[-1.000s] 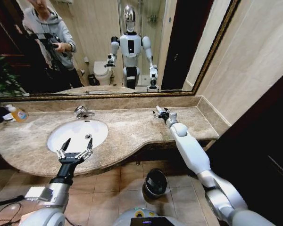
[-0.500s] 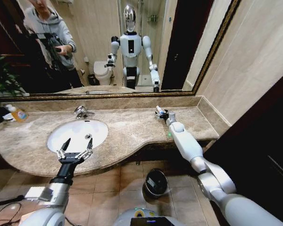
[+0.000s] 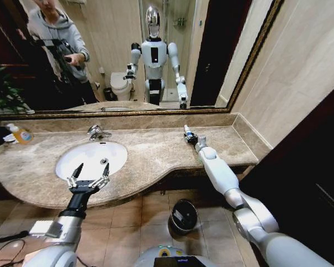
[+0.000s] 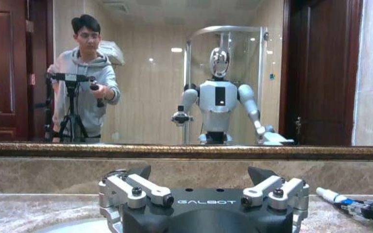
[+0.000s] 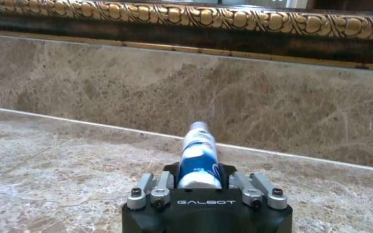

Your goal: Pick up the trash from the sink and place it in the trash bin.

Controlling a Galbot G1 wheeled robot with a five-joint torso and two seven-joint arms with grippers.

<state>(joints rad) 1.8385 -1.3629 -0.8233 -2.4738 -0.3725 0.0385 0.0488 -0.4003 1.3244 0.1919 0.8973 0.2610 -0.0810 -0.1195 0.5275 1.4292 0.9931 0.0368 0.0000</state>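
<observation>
Hovering at the near rim of the sink [image 3: 92,158], the left tool [image 3: 88,176] stands with its fingers spread wide and holds nothing; it sits high enough that a sideways swing should clear the basin edge and the faucet [image 3: 96,132] behind it. Farther right, the right tool [image 3: 190,136] is still closing around a small white tube with blue marks [image 5: 198,150], just above the tabletop [image 3: 156,150] near the back wall, well away from the basin. The tube pokes forward out of the tool, being gripped near one end by the look of the wrist view, so it could pivot or slip loose if the arm moves fast. The bin [image 3: 183,216] stands on the floor below the tabletop's front edge, between the two arms, and it is narrow. I judge the main risk to be the carry: the arm is stretched far out and must pull back and drop under the overhang, where the elbow or the tube tip could strike the marble edge, or a release slightly off centre could land the tube on the tiles.
</observation>
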